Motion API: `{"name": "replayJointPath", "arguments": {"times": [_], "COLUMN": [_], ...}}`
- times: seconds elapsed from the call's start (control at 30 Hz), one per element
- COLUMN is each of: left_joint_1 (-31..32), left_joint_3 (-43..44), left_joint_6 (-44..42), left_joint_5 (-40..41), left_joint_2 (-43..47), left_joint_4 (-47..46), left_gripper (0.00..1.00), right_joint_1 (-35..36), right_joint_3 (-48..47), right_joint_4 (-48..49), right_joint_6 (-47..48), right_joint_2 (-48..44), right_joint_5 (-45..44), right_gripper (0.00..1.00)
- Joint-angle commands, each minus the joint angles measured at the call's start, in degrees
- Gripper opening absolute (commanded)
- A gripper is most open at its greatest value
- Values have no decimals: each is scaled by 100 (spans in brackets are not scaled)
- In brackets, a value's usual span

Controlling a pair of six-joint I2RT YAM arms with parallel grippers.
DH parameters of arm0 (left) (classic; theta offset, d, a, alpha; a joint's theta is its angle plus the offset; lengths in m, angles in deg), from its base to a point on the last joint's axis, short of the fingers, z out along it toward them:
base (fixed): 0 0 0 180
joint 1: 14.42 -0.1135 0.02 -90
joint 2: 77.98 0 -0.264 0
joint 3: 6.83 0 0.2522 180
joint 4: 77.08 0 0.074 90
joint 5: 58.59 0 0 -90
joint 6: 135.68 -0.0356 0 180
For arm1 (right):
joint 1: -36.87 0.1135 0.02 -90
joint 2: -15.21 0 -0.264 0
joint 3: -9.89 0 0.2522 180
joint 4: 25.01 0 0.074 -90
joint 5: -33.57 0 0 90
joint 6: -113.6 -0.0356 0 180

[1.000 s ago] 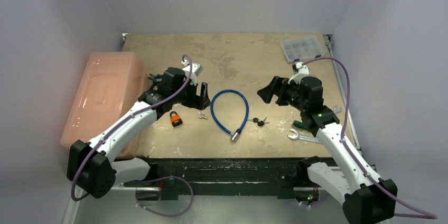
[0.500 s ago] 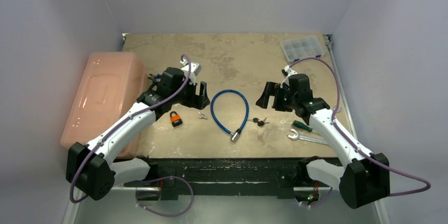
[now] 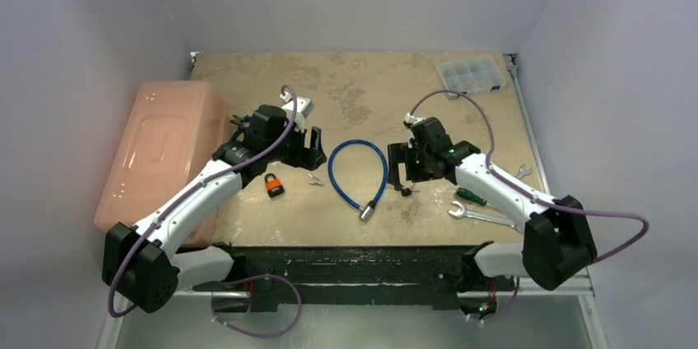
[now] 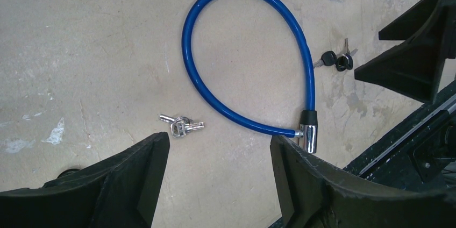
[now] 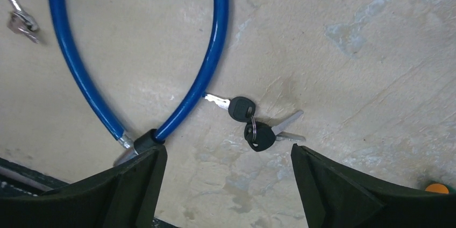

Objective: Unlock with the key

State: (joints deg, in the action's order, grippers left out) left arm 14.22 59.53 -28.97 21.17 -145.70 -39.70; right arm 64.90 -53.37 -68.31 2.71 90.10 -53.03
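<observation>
Black-headed keys (image 5: 251,126) lie beneath the wide-open, empty right gripper (image 5: 226,152); left gripper (image 4: 218,139) gapes empty too.

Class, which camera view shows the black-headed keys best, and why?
The right wrist view: the black-headed keys lie large and centred, both heads, ring and blades clear. The left wrist view shows them small near its right edge. In the top view the right gripper covers part of them.

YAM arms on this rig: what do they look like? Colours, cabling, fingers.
The left arm and right arm both have white links with black joints and bases. A purple cable loops loosely along each. The fingers are matte black and wedge-shaped.
</observation>
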Motion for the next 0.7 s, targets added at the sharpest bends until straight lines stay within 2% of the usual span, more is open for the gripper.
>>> {"name": "replayJointPath", "arguments": {"times": [0.0,0.37,0.53,0.67], "left_joint_1": [27,27,27,27], "left_joint_3": [27,23,22,40], "left_joint_6": [-62,-45,-43,-67], "left_joint_5": [0,53,109,134], "left_joint_2": [36,39,66,66], "left_joint_4": [-122,-95,-78,-69], "left_gripper": [72,69,69,69], "right_joint_1": [181,553,623,629], "right_joint_3": [-211,-426,-610,-661], "right_joint_4": [-191,-67,-176,-159], "right_joint_6": [144,227,306,322], "right_joint_2": [192,1138,1485,1623], "right_joint_5": [-488,-902,-1373,-1429], "right_gripper": [94,85,81,72]}}
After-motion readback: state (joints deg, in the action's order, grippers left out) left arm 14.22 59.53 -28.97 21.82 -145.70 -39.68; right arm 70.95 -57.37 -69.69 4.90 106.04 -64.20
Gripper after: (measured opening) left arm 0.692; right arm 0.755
